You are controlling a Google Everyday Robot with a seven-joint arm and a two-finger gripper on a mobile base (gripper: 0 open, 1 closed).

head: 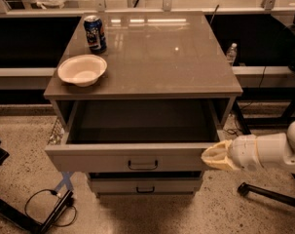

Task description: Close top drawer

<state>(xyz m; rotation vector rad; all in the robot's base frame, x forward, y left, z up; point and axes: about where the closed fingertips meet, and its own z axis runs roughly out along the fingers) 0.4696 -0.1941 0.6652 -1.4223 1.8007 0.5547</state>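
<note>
At cabinet (152,57) front, grey top drawer (88,163) pulled out, dark centre handle (142,165); gripper (207,156), fingers pressed together, against its corner.

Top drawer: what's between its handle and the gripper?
Camera view: only bare grey front of the top drawer. The handle sits centre; the gripper is at the front's right end.
</note>
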